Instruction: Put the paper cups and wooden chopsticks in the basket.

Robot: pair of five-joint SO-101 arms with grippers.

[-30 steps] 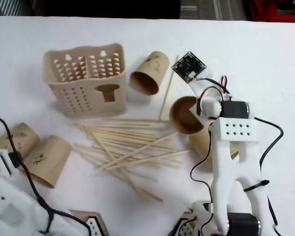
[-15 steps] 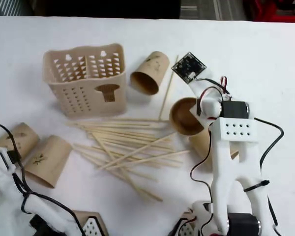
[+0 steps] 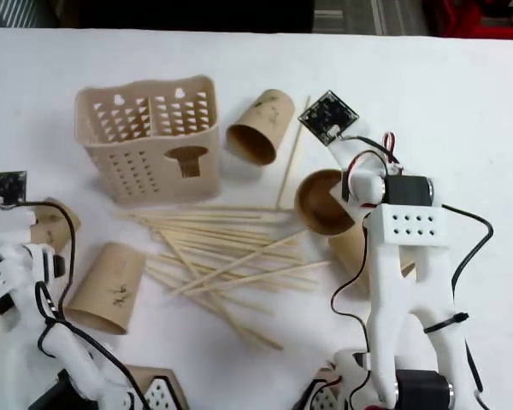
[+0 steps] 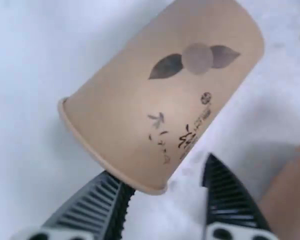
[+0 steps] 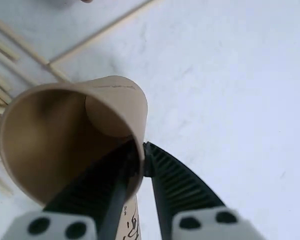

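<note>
High view first: the beige perforated plastic basket [image 3: 150, 141] stands upright at the back left of the white table [image 3: 462, 102]. The loose pile of thin wooden chopsticks [image 3: 222, 252] lies fanned just in front of it, none loaded yet. The white right arm [image 3: 408, 226] has a brown paper cup [image 3: 321, 203] tipped up beside the pile. A second brown cup [image 3: 261, 126] lies on its side beside the basket. Two more side-lying cups [image 3: 111, 286] rest by the left arm [image 3: 8, 282].

Left wrist view: the left gripper [image 4: 165, 200] has its jaws spread wide, the rim of a leaf-printed brown cup [image 4: 165, 105] at them, nothing gripped. That looks like lining up a rim grab.

Right wrist view: the right gripper [image 5: 142, 160] is pinched on the tipped cup's wall, one finger inside and one outside. It's a sensible hold, since the rim gives the narrow jaws something thin to bite, ready for the carry to the basket.
</note>
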